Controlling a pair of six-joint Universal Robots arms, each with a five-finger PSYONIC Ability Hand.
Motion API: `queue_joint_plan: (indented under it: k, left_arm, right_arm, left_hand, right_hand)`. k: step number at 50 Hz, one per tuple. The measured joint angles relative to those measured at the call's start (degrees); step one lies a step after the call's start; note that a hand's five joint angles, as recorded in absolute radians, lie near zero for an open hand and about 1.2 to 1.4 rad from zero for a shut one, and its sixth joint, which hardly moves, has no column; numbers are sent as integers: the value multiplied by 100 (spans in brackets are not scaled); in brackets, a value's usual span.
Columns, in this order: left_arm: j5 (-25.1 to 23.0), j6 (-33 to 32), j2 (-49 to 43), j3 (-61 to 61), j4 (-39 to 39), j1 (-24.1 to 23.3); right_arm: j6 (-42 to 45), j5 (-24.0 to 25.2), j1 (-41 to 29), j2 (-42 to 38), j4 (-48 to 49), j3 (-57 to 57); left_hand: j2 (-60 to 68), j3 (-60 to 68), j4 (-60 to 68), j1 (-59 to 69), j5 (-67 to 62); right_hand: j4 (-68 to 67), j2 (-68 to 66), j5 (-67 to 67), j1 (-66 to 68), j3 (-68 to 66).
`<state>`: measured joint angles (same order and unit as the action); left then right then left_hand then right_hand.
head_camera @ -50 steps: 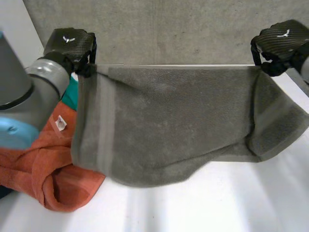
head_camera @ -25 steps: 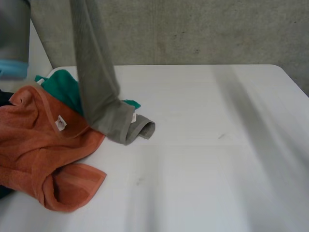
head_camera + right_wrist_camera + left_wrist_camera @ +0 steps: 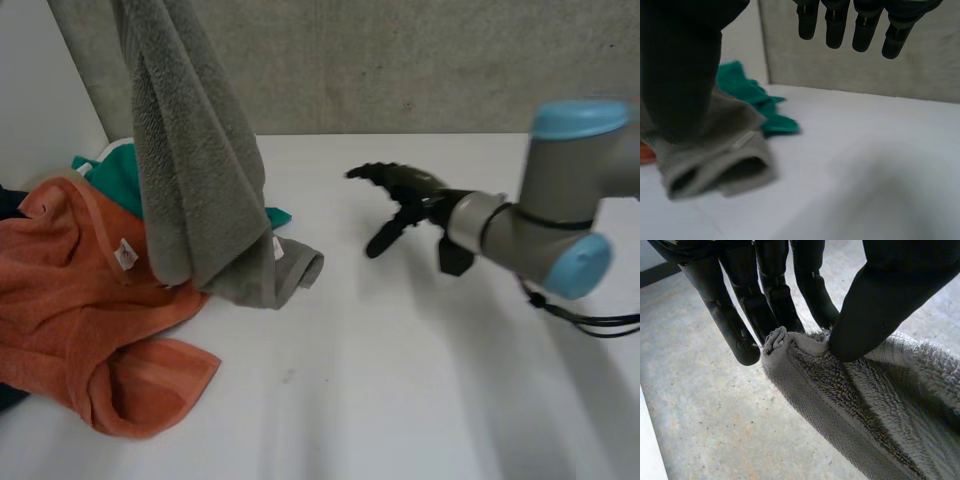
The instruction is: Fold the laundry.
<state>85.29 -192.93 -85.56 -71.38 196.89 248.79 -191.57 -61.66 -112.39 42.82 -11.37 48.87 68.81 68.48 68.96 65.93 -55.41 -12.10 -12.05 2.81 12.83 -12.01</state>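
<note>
Grey towel hanging, bunched lengthwise

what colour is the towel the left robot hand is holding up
The towel is grey; the head view shows it best.

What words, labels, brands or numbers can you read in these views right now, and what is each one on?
No text can be read.
Care tag on the orange towel: small and white with a dark mark, too small to read.
Hem tag on the grey towel: a white sliver near the end resting on the table, too small to read.
</note>
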Motion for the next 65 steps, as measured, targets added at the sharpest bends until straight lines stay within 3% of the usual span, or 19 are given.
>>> queue_joint_plan:
  k: [10, 18, 22, 27, 32, 39, 45, 46, 51, 58, 65]
  left_arm:
    - [112, 79, 526, 416, -680, -232]
    - [80, -41, 746, 481, -776, -323]
    - [89, -59, 789, 463, -774, -326]
    - [148, -47, 803, 406, -759, -313]
    - [185, -57, 799, 326, -760, -263]
    - [210, -56, 767, 125, -877, 103]
    - [192, -32, 675, -180, -1204, 622]
    - [177, -32, 583, -344, -1407, 788]
    - [91, -35, 94, -932, -1980, 938]
    - [87, -47, -944, -1631, -2190, 522]
    - [407, -77, -2228, -1588, -1734, -54]
  right_arm:
    - [-1522, 38, -976, -1185, 791, -1100]
    - [-1716, 208, -1632, -1614, 947, -1325]
    - [-1709, 231, -1902, -1718, 1069, -1312]
    - [-1704, 115, -1967, -1713, 1184, -1265]
    - [-1519, -291, -1708, -1410, 1215, -1089]
    - [-74, -636, -832, -87, 1107, -326]
    - [1613, -327, -59, 1256, 626, 395]
    - [2212, -168, 206, 1679, 350, 606]
    - [3773, 158, 882, 2479, -529, 1018]
    - [5303, 190, 1359, 2654, -1295, 1402]
    - [6110, -122, 1470, 2055, -1286, 1737]
  left_hand:
    - [0, 0, 0, 0, 0]
    - [0, 0, 0, 0, 0]
    - [0, 0, 0, 0, 0]
    - [0, 0, 0, 25, 0]
    - [0, 0, 0, 31, 0]
    - [0, 0, 0, 31, 0]
    - [0, 0, 0, 32, -94]
    - [0, 0, 0, 32, -94]
    - [0, 0, 0, 32, -114]
    - [0, 0, 0, 32, -115]
    - [0, 0, 0, 32, -114]
  right_hand:
    - [-109, -109, 87, 29, -112]
    - [-736, -722, 700, 690, -751]
    - [-2211, -2217, 2134, 2171, -2222]
    - [-5294, -5389, 5095, 4939, -5292]
    - [-5644, -5534, 5243, 4939, -5585]
    - [-5647, -5534, 5306, 4939, -5585]
    - [-5648, -5534, 5348, 4939, -5587]
    - [-5651, -5534, 5349, 4939, -5605]
    - [-5664, -5539, 5349, 4939, -5612]
    - [-5668, -5539, 5395, 4939, -5612]
    - [-5669, -5539, 5395, 4939, -5612]
